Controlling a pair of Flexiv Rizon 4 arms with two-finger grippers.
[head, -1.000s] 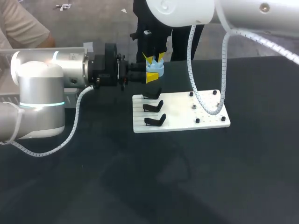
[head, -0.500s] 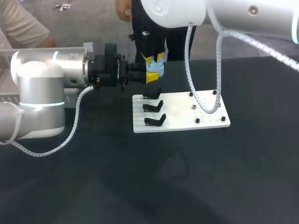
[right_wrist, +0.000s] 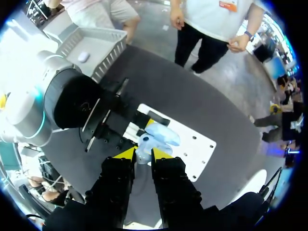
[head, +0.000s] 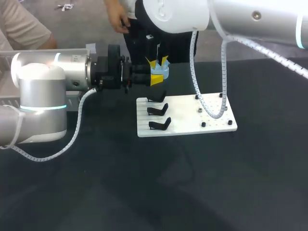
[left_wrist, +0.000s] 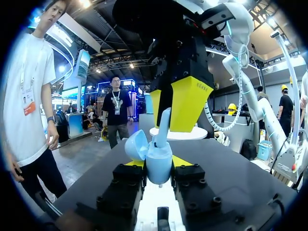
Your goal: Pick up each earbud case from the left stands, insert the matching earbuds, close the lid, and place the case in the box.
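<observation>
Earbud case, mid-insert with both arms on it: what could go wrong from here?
1. The earbud leans slightly in the right pincer above the earbud case. It may miss its socket and jam.
2. The left pincer holds the case in mid-air over the white board, with nothing under it. A downward push could slide or twist it out.
3. The open lid sits close beside the right pincer and could get knocked.

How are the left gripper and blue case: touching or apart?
Touching. In the left wrist view, both fingers of the left gripper press the blue case from its sides.
</observation>
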